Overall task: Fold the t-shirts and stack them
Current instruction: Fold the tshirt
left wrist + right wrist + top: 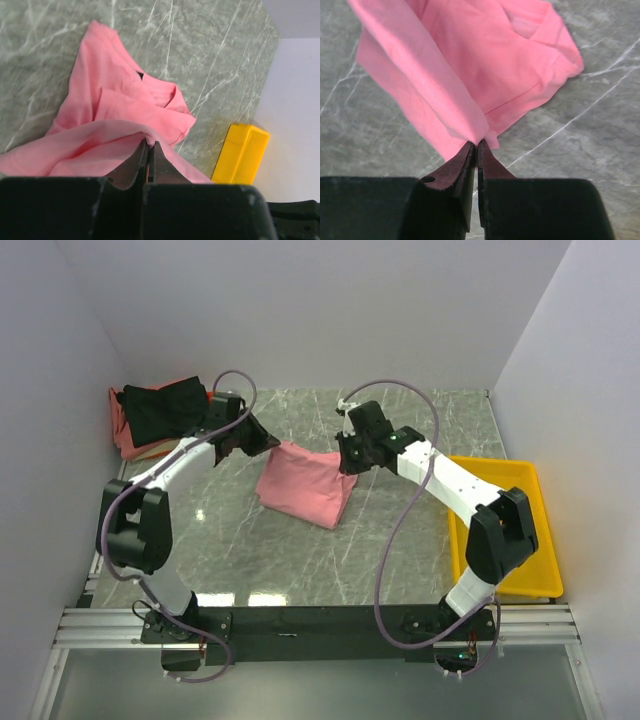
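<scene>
stack (150, 418) at the table's (400, 550) far left corner partly hidden behind left arm (172, 468). salmon-pink t-shirt (305, 492) sags bunched mid-table, left gripper (270, 444) and right gripper (347, 464) each clamped on it.

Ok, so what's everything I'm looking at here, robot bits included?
pink t-shirt: one, salmon pink, table centre, pinched at two edges
black t-shirt: one, black, top of the far-left pile
pinkish-red cloth: count unclear, under the black t-shirt
bin: one, yellow plastic, table's right edge
table: one, grey-green marble pattern
left arm: one, white and black, near edge
right arm: one, white and black, near edge
left gripper: one, black, shut on the pink t-shirt
right gripper: one, black, shut on the pink t-shirt
</scene>
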{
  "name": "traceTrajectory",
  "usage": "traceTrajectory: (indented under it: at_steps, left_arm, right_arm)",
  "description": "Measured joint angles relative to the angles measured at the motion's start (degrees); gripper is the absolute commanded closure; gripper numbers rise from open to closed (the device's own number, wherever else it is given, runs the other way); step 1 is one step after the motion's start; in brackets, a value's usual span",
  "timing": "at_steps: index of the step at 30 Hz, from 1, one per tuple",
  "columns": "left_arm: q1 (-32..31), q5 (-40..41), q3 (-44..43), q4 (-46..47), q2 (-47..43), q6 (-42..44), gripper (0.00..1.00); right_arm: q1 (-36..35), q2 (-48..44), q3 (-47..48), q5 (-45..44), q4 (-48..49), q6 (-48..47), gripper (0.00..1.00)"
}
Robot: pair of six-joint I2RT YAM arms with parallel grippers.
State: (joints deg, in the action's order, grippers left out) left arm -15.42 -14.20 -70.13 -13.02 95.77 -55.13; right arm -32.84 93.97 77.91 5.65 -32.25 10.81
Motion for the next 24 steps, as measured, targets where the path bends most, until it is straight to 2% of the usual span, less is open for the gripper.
traceTrajectory:
  at_steps: [9,11,13,14,15,16,17,19,24]
  left_arm:
    - [-0.04,-1.11,-13.07,-1.03,13.49,0.68,0.99]
    - [-0.04,-1.22,-15.91,-1.31,16.74,0.70,1.00]
    - [-0.04,-1.20,-18.14,-1.46,19.71,0.70,0.99]
    - [-0.07,-1.03,-19.15,-1.51,21.03,0.70,0.74]
    - [-0.07,-0.85,-20.33,-1.90,22.49,1.16,0.55]
    - [-0.07,-0.76,-22.08,-2.84,24.11,1.38,0.36]
    - [-0.07,-0.70,-23.37,-3.10,25.22,2.10,0.01]
    - [-0.09,-0.94,-25.53,-4.13,26.67,2.99,0.01]
    - [-0.28,-0.46,-26.91,-5.42,25.09,9.05,0.01]
  right_arm:
    - [5.75,9.22,7.28,2.01,-1.40,-0.59,0.91]
    - [7.02,11.56,8.41,2.54,-1.20,-0.35,0.80]
    - [8.20,13.40,8.92,3.41,-0.98,-0.20,0.64]
    - [8.79,14.47,9.51,3.65,-1.11,-0.11,0.58]
    - [9.44,15.87,10.75,3.74,-1.49,-0.07,0.53]
    - [10.01,17.68,12.70,3.61,-2.03,0.09,0.36]
    - [10.43,19.43,14.93,3.32,-2.43,0.48,0.25]
    - [11.04,22.49,19.30,2.23,-3.06,0.79,0.13]
    - [11.54,19.69,18.49,1.25,-2.62,1.51,0.10]
